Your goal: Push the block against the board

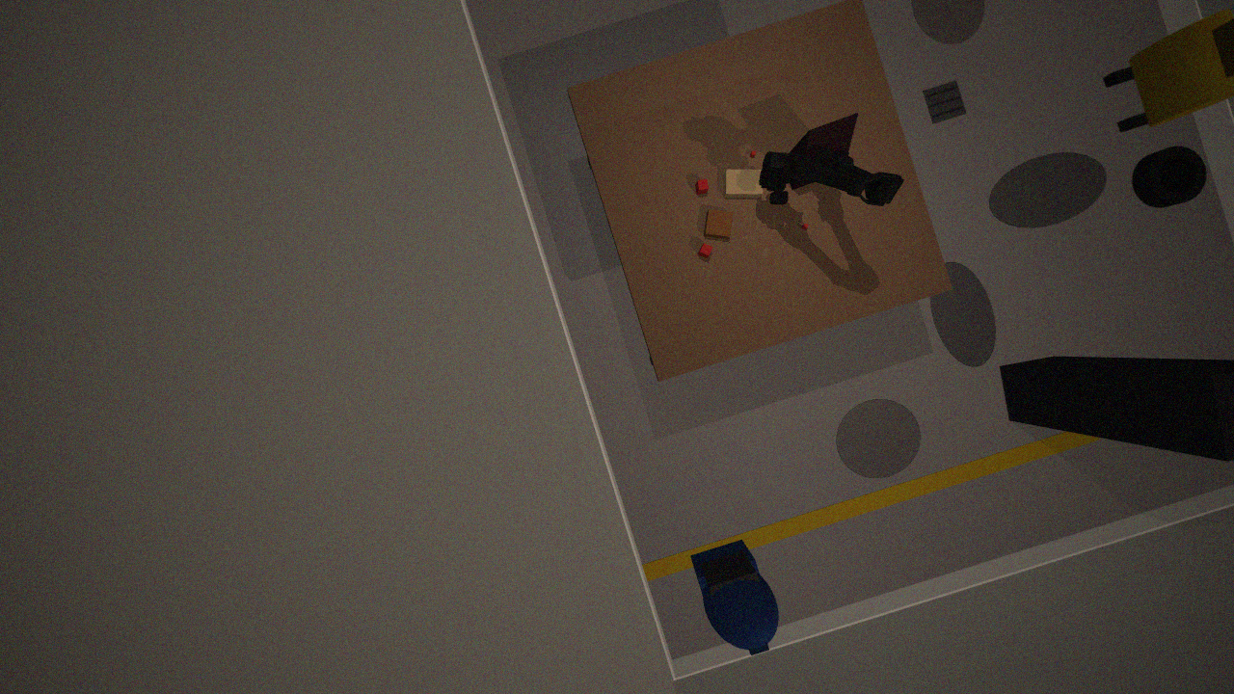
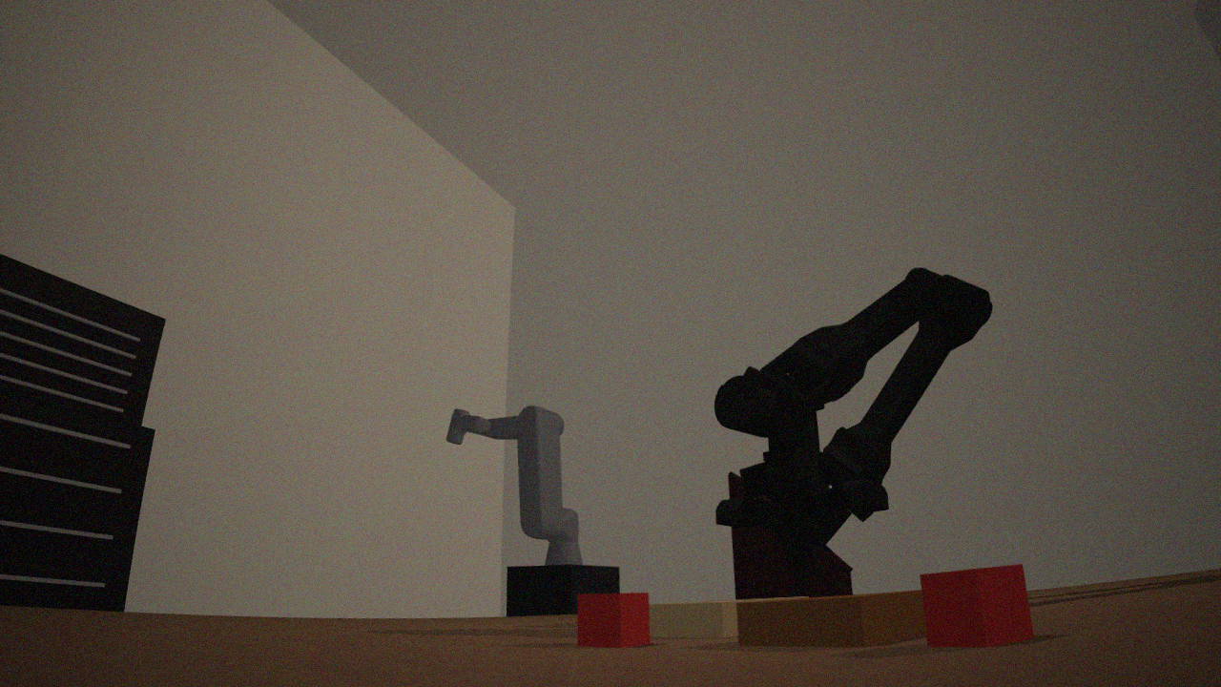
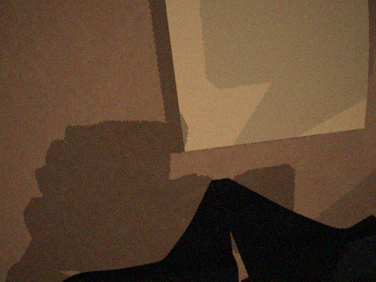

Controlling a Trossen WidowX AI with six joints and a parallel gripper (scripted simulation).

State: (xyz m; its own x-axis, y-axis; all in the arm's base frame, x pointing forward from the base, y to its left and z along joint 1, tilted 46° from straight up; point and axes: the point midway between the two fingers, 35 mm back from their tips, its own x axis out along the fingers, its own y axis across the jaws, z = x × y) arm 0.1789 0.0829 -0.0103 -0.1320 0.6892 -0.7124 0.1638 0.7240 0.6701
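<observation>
A pale rectangular board (image 1: 740,182) (image 2: 690,620) (image 3: 223,106) lies flat on the brown bench (image 1: 828,68) (image 2: 256,649) (image 3: 78,59), above and slightly right of an orange-brown square block (image 1: 718,223) (image 2: 802,621) in the top view, where a narrow strip of bench separates the two. The end effector (image 1: 773,179) (image 2: 787,521) (image 3: 219,187), clenched on nothing, hangs by the board's right end in that view; the wrist view shows its tips near one board edge, though whether they touch it cannot be told.

The joining remains undone: no full side of the block meets the board, and the block sits slightly turned against it. Left to do, by the look of things, are squaring the block, closing the gap, bringing one pair of edges even and withdrawing the arm. Both parts rest on the bench, neither lifted.

Two red cubes (image 1: 702,186) (image 1: 706,250) (image 2: 611,619) (image 2: 976,608) flank the pieces, one left of the board and one just below the block in the top view, where a careless push could catch them.
</observation>
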